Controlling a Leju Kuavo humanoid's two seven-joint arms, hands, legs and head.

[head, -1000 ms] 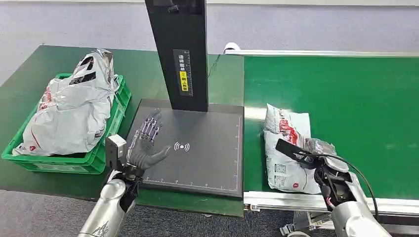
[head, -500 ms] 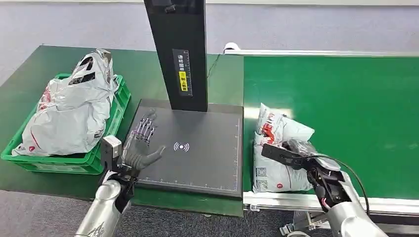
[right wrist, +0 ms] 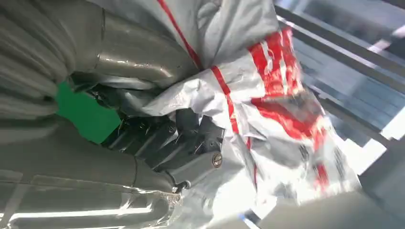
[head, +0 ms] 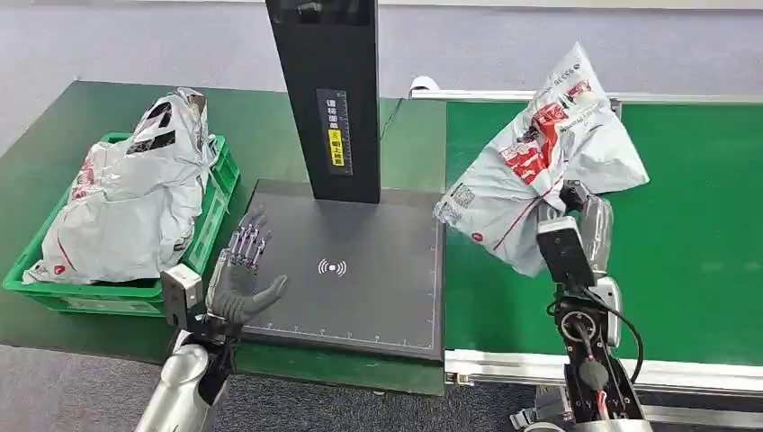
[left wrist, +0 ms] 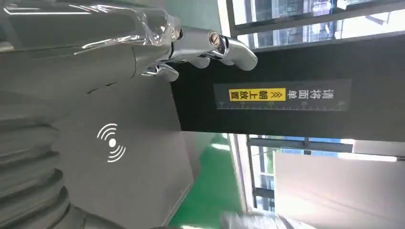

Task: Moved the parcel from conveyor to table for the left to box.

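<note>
A grey plastic parcel (head: 531,162) with red print hangs in the air above the green conveyor belt (head: 648,252), near the right edge of the black scanner pad (head: 360,270). My right hand (head: 576,216) grips it from below; up close its dark fingers (right wrist: 181,143) are closed into the crumpled wrap (right wrist: 267,95). My left hand (head: 241,274) hovers over the pad's left edge with fingers spread and nothing in it. The left wrist view shows those fingers (left wrist: 210,45) above the pad's wireless symbol (left wrist: 112,142).
A green crate (head: 193,243) at the left of the table holds a big grey parcel (head: 135,198). The black scanner post (head: 328,99) rises from the back of the pad. The conveyor's metal rim (head: 540,369) runs along the front.
My right hand has lifted the parcel off the belt, up and slightly back, so it now hangs in the air. My left hand has drifted a little toward the table's front-left.
</note>
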